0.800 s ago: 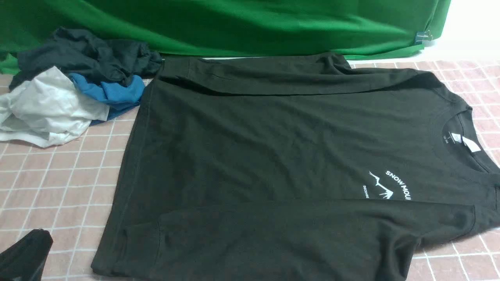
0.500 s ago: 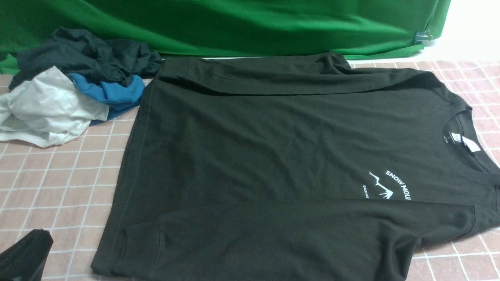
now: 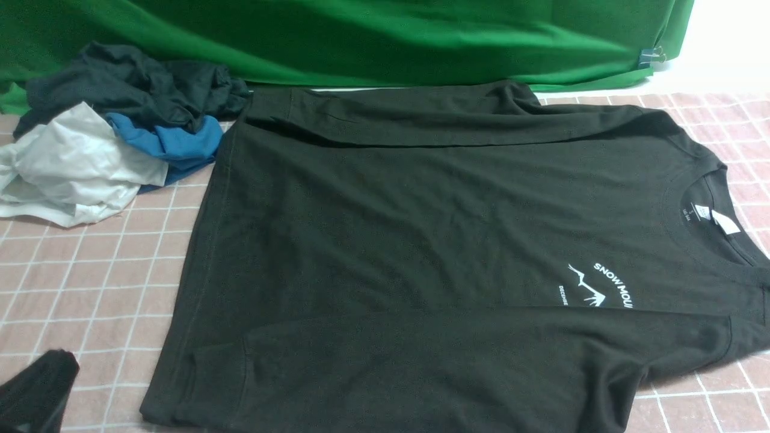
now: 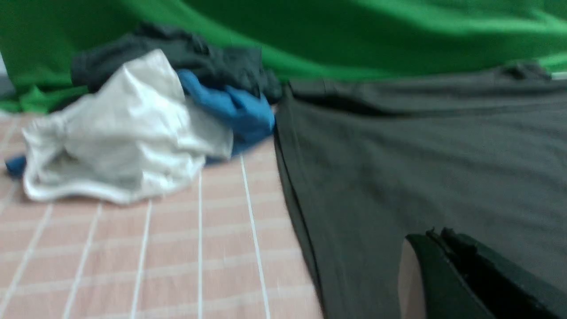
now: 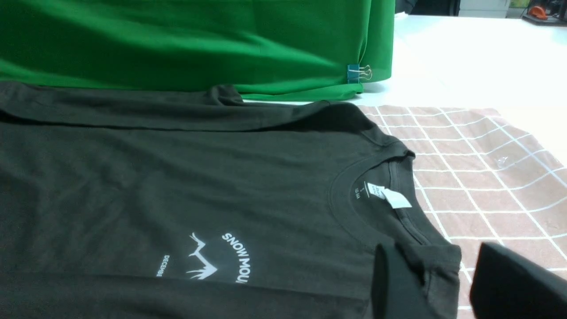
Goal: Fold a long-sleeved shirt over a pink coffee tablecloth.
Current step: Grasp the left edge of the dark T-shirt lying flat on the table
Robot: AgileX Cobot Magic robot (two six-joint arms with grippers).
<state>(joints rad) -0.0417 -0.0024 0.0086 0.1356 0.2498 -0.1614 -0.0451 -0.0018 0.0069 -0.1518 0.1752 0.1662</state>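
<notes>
The black long-sleeved shirt (image 3: 421, 228) lies spread flat on the pink coffee tablecloth (image 3: 90, 282), collar to the right, hem to the left. Both sleeves lie folded in along its far and near edges. My left gripper (image 3: 36, 391) hovers at the near left corner, beside the hem and apart from it. In the left wrist view the left gripper (image 4: 436, 235) is shut, its fingers pressed together with nothing between them. My right gripper (image 5: 438, 252) is out of the front view. In its wrist view it stands open at the shirt's (image 5: 177, 177) near shoulder, by the collar.
A pile of crumpled clothes (image 3: 108, 138), black, white and blue, lies at the far left. The green backdrop cloth (image 3: 361, 42) hangs along the back, held by a binder clip (image 3: 652, 57). A white surface (image 5: 465, 57) lies beyond the tablecloth's (image 5: 478, 177) far right edge.
The left gripper has shifted slightly at the near left corner. The shirt and the clothes pile have not moved.
</notes>
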